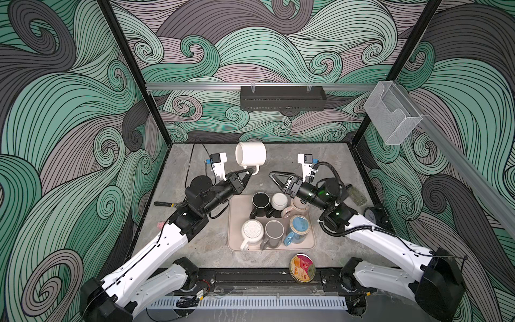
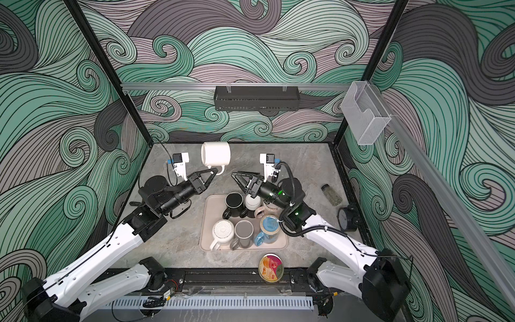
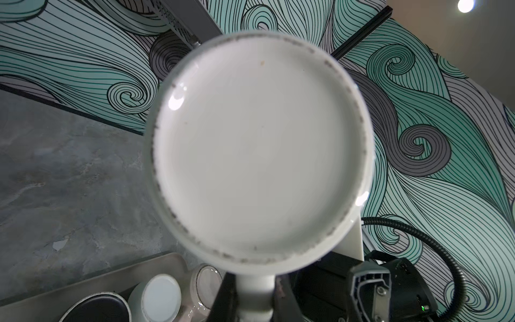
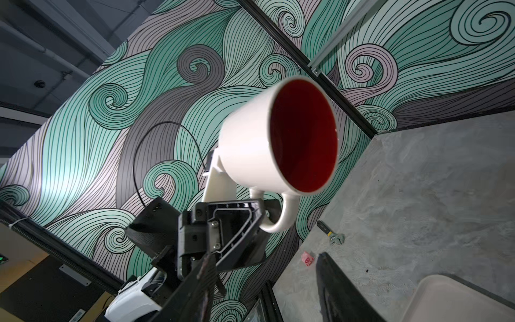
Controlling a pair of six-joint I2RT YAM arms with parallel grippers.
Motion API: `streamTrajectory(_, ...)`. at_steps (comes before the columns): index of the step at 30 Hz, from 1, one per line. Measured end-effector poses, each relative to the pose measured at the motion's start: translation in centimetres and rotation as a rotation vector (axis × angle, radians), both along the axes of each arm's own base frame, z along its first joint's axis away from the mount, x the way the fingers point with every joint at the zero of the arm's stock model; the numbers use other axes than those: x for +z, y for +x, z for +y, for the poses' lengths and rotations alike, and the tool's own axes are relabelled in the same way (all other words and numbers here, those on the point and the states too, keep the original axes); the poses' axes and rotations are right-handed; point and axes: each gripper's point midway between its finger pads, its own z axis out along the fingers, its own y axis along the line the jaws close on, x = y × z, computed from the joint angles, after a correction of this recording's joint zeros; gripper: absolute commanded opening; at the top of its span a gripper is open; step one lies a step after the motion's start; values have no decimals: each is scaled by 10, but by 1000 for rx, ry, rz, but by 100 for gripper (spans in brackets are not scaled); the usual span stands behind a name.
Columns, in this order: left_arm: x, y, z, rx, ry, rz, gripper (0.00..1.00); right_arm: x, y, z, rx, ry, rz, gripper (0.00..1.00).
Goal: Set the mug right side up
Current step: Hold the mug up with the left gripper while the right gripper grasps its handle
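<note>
Top views, nearest risk: tray point(image 1: 237, 205) crowded with mugs point(image 1: 274, 231); the held mug, if dropped, would likely strike them.
Right gripper point(image 1: 271, 176): jaws apart and empty, just past the tray; an off-line approach could knock the mug.
Left gripper point(image 1: 249, 171): pinched on the handle point(image 4: 284, 214) alone.
Mug point(image 1: 250, 154): aloft on its side beyond the tray, toward the back wall, mouth facing the right gripper; not yet upright.
Chief hazard: the body overhangs one narrow grip, so turning it may let it swing or slip on the glaze.
Tray material: beige, shallow, rounded corners, matte; plastic by its look.
Table point(image 1: 195, 245): grey, mottled, stone-like, flat.
Gripper fingers point(image 4: 231, 223): black, open-framed, triangular.
Mug material: glossy white cylinder, dark red inside, loop handle; in the left wrist view, a flat base with a rough, speckled foot ring point(image 3: 156, 167).
</note>
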Motion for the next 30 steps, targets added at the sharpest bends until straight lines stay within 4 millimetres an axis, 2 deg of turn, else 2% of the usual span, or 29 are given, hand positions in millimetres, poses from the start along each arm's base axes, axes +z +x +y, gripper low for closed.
streamTrajectory(3,-12,1,-8,-41,-46,43,0,-2,1,6,32,19,18,54)
streamTrajectory(6,-15,1,-14,-72,-88,66,0,-11,6,12,50,19,59,49)
streamTrajectory(9,-10,-1,-15,-89,-117,61,0,-18,10,15,53,15,89,49)
streamTrajectory(13,-1,-3,-15,-102,-140,35,0,-18,10,15,54,21,97,48)
streamTrajectory(18,1,-5,-15,-109,-142,30,0,-15,13,13,56,38,107,47)
streamTrajectory(30,5,-10,-22,-170,-162,17,0,-13,28,30,114,103,145,39)
